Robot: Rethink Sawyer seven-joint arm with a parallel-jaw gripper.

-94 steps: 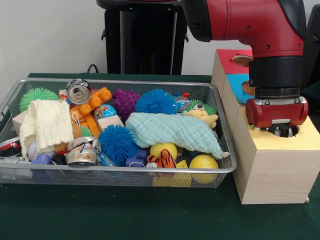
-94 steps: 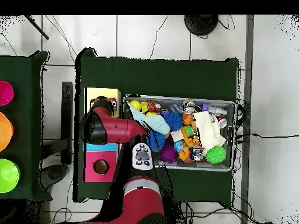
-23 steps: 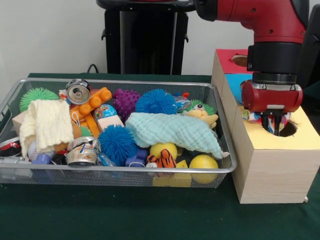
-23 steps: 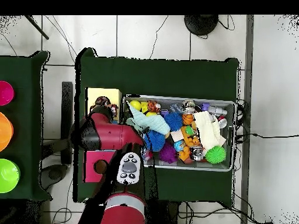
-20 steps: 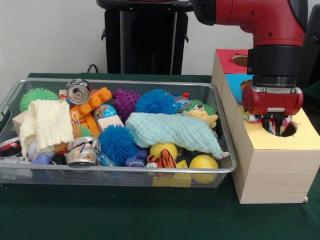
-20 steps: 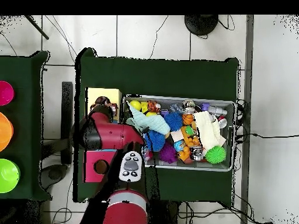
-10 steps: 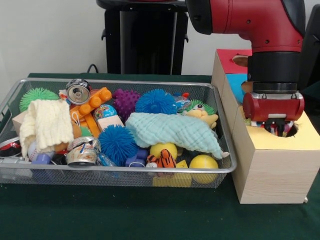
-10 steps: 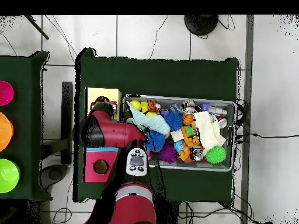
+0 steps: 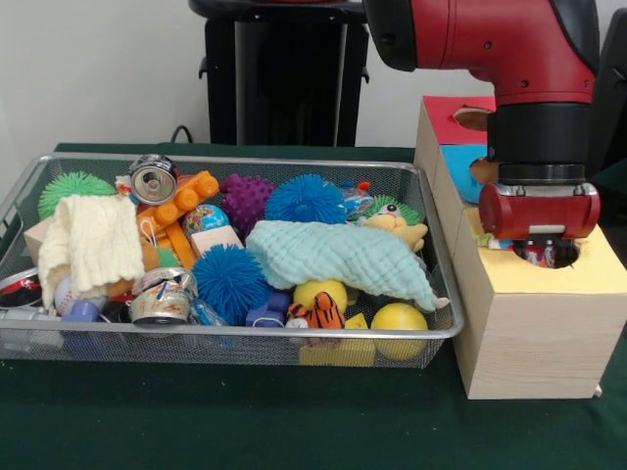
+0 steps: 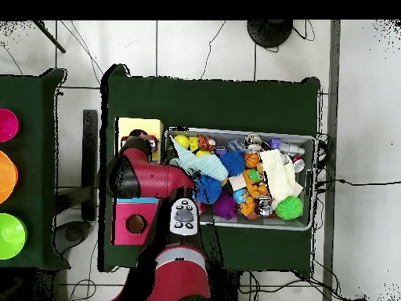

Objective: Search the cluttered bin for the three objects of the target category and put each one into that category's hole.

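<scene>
The arm (image 9: pixel 509 39) hangs at a slant, its gripper (image 9: pixel 541 255) sunk in the yellow box's hole (image 9: pixel 568 257), its opening impossible to tell.

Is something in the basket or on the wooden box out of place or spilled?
A colourful item lies on top of the yellow box, beside the hole. The toys and cloths are piled inside the wire basket, none on the table. The gripper is at the yellow section's hole.
</scene>
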